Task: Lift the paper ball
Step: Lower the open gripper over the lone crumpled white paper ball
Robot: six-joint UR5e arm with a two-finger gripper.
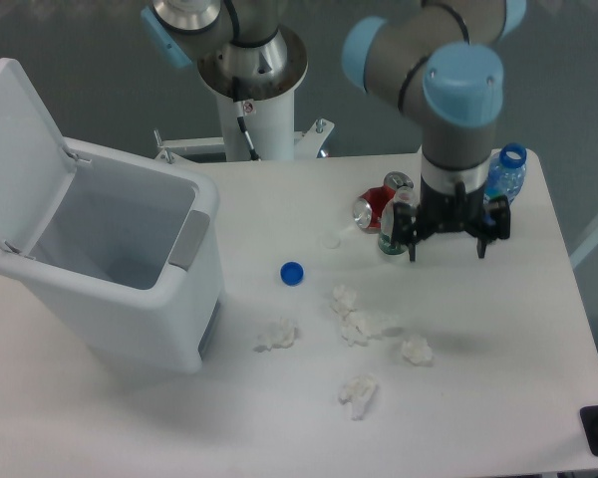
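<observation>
Several white paper wads lie on the white table (498, 398) in front of the arm. The paper ball (358, 391) is the lumpy, slightly elongated wad nearest the front edge. The other wads lie at the left (276, 336), in the middle (345, 298) (364, 327) and at the right (416, 350). My gripper (447, 251) hangs open and empty above the table, pointing down, behind and to the right of the paper ball and well apart from it. The right wad is the closest one to it.
A white bin (130, 269) with its lid open stands at the left. A blue bottle cap (292, 272) lies beside it. A red can (371, 210), a green can (392, 237) and a blue bottle (505, 174) stand close behind the gripper.
</observation>
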